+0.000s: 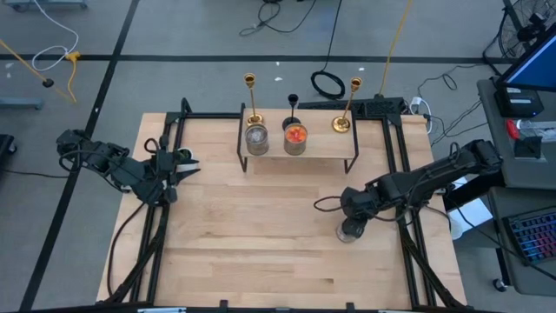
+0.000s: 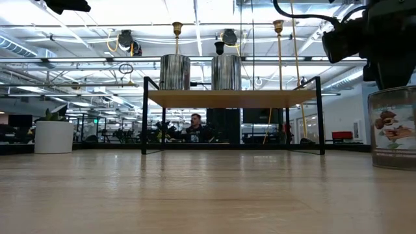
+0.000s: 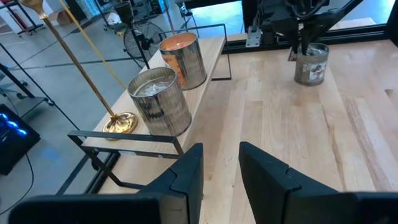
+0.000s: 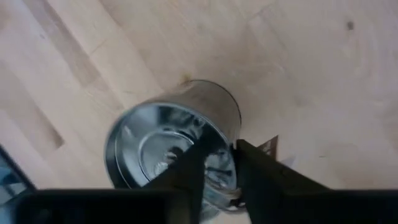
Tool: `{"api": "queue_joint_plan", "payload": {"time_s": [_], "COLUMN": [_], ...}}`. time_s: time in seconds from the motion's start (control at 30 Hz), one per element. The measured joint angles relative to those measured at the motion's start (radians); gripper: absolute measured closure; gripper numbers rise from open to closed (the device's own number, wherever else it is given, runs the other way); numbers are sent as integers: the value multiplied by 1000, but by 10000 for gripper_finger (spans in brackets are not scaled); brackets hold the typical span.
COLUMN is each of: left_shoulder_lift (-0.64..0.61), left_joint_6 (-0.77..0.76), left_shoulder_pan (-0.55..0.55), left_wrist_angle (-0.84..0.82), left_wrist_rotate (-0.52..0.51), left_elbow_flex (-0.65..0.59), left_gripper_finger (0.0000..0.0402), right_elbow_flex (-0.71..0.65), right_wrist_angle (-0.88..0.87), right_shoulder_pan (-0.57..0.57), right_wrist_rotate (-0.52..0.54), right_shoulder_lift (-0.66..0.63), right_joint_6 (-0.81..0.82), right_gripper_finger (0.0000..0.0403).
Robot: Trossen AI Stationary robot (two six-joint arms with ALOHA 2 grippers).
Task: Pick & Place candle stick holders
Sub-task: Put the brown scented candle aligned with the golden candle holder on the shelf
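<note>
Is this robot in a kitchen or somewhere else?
Probably a lab or workshop, not a kitchen: cables trail over a grey floor, a computer keyboard sits beside the wooden table, and ceiling pipes show.

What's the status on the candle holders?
Left end effector open, idle at table's left. Right end effector down on a can, not a holder. Both gold holders, black holder on shelf.

2 tall gold candle stick holders (image 1: 252, 100) (image 1: 346, 109) and 1 shorter black holder (image 1: 293, 106) stand upright on the raised wooden shelf (image 1: 321, 146).
</note>
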Motion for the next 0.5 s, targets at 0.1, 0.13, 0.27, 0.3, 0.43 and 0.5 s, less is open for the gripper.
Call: {"api": "queue_joint_plan", "payload": {"time_s": [0.1, 0.13, 0.27, 0.3, 0.43, 0.5], "left_shoulder_lift": [0, 0, 0, 0, 0, 0], "left_joint_6": [0, 0, 0, 0, 1, 1], "left_shoulder_pan": [0, 0, 0, 0, 0, 0], "left_wrist_angle": [0, 0, 0, 0, 0, 0], "left_wrist_rotate": [0, 0, 0, 0, 0, 0], "left_elbow_flex": [0, 0, 0, 0, 0, 0], "left_gripper_finger": [293, 293, 293, 293, 293, 293], "right_elbow_flex": [-1, -1, -2, -2, -1, -1], "right_wrist_angle": [8, 8, 33, 48, 154, 204], "right_shoulder_pan": [0, 0, 1, 1, 1, 1], "right_wrist_rotate": [-26, -32, -25, -26, 7, 43], "right_shoulder_lift": [0, 1, 2, 1, 2, 2], "right_joint_6": [2, 2, 13, 13, 6, 3], "right_gripper_finger": [369, 384, 392, 392, 398, 399]}}
